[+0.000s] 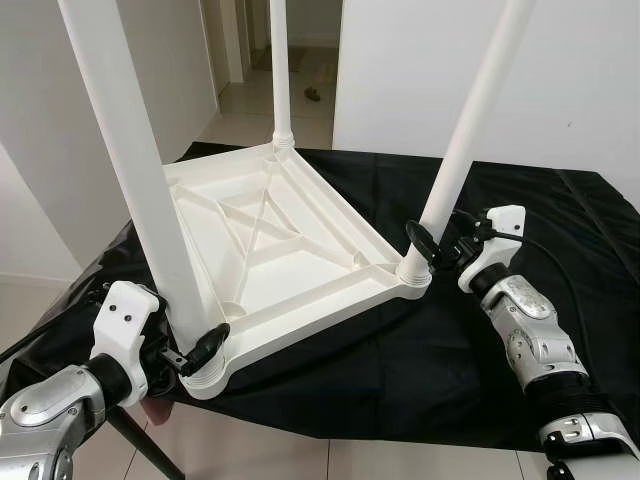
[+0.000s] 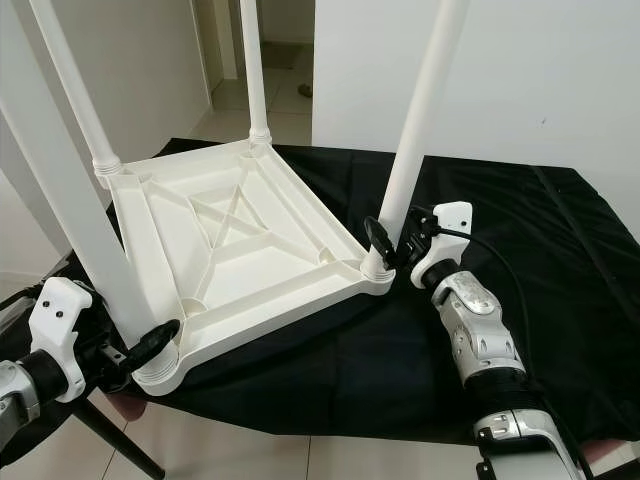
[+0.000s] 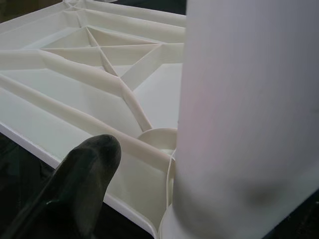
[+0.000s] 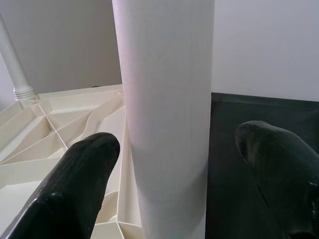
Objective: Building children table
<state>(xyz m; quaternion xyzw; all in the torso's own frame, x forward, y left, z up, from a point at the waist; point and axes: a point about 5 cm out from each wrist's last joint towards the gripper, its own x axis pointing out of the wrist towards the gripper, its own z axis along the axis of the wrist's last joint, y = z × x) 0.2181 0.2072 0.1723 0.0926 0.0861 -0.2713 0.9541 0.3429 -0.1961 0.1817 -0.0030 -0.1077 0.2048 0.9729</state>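
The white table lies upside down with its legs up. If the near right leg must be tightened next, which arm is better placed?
The right. Its tool already straddles the base of that leg, one finger on each side, open. The left tool is at the near left leg.

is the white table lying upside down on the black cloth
Yes, the white table rests top-down on the black cloth with its legs pointing up.
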